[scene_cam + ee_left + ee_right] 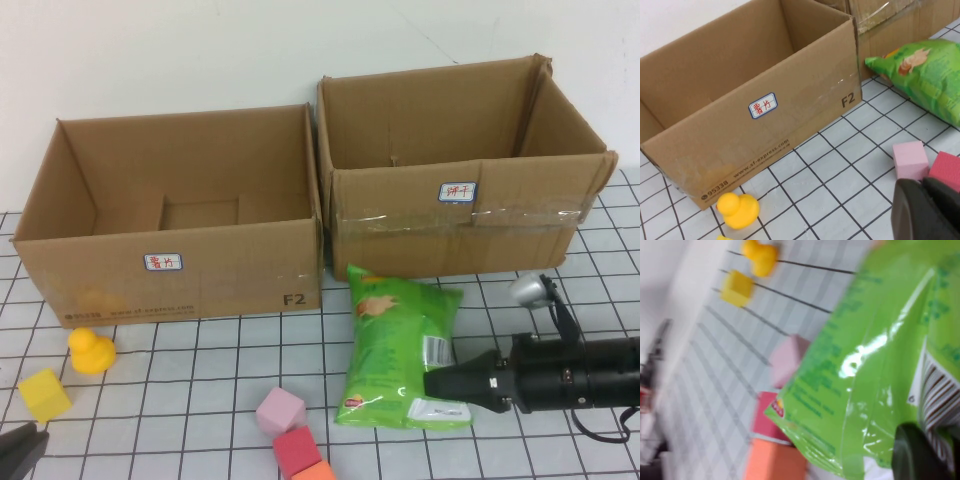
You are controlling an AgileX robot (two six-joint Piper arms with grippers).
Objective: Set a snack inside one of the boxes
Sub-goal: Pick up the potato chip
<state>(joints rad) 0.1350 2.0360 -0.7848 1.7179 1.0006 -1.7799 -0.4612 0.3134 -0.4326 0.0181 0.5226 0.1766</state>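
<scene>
A green snack bag (395,345) lies on the gridded table in front of the right cardboard box (450,230). The left cardboard box (160,262) stands open beside it; both boxes look empty. My right gripper (432,383) reaches in from the right and is shut on the bag's lower right edge near the barcode. In the right wrist view the bag (880,355) fills the frame around the gripper (935,450). My left gripper (25,447) is shut and empty at the front left corner. Its wrist view shows the left box (765,115) and the bag (925,75).
A yellow duck (90,352) and a yellow cube (43,393) sit in front of the left box. A pink cube (281,411), a red cube (300,452) and an orange block (318,474) lie at the front, just left of the bag.
</scene>
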